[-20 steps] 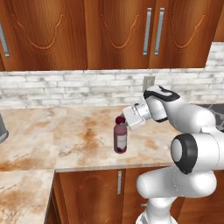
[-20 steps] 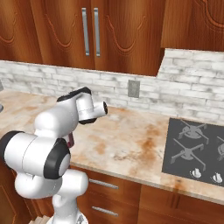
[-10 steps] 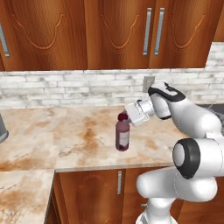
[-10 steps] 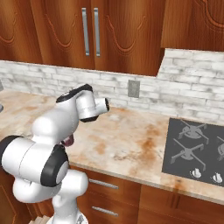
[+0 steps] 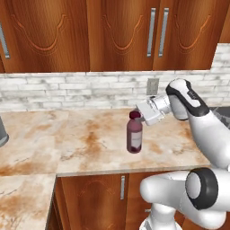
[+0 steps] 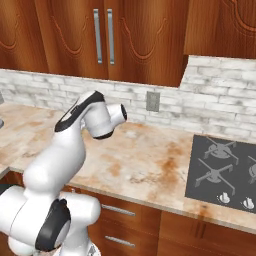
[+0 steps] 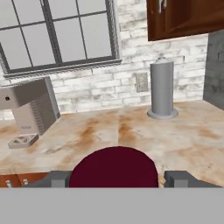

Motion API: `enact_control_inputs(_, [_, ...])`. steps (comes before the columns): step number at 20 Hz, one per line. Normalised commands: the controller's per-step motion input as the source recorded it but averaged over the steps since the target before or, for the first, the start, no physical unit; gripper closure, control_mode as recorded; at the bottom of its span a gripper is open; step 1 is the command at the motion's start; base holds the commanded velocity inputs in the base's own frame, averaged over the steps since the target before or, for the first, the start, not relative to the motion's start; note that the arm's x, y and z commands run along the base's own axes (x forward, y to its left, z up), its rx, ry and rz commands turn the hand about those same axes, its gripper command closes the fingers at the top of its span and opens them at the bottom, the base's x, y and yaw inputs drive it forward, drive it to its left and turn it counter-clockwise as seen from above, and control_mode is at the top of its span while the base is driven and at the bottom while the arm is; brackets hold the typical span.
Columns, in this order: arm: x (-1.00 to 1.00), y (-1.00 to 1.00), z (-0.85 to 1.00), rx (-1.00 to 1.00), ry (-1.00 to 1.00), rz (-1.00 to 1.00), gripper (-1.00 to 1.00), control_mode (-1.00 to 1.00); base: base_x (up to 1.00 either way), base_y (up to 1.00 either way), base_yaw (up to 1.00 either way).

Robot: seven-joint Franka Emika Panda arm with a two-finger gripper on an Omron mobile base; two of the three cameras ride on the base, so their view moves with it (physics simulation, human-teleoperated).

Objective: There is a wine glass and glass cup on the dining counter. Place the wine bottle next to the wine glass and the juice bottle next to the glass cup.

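Note:
The juice bottle, short, dark red and with a pale label, is held upright over the middle of the speckled counter. My gripper comes in from the right at the height of its neck. Its jaws are shut on the maroon cap, which sits between the two fingertips in the hand view. The bottle's base is well clear of the counter top. In the right base view my own arm hides the bottle. The wine bottle, the wine glass and the glass cup are out of view.
A coffee machine and a grey cylinder stand sit along a far wall under a window. A stove top lies to the right. Wooden cabinets hang overhead, and a wall outlet is behind the hand.
The bottle has shifted a little to the right over the counter together with my gripper, and my elbow has swung outward to the right.

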Motion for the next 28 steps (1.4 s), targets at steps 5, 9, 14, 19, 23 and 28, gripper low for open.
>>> enact_control_inputs(5, [-0.57, -0.14, 0.42, -0.04, 0.0, -0.07, 1.0, -1.0, 0.0, 0.0, 0.0])
enact_control_inputs(9, [-0.54, -0.11, 0.37, -0.03, 0.0, -0.09, 1.0, -1.0, 0.0, 0.0, 0.0])
enact_control_inputs(14, [-0.53, -0.09, 0.31, -0.03, -0.02, -0.08, 1.0, -1.0, 0.0, 0.0, 0.0])
enact_control_inputs(19, [-0.48, -0.15, 0.23, 0.0, -0.04, -0.02, 1.0, -1.0, 0.0, 0.0, 0.0])
enact_control_inputs(23, [-0.29, -0.22, 0.15, 0.08, -0.07, 0.01, 1.0, -1.0, 0.0, 0.0, 0.0])
enact_control_inputs(28, [-0.06, -0.03, 0.03, 0.01, -0.07, 0.03, 1.0, -1.0, 0.0, 0.0, 0.0])
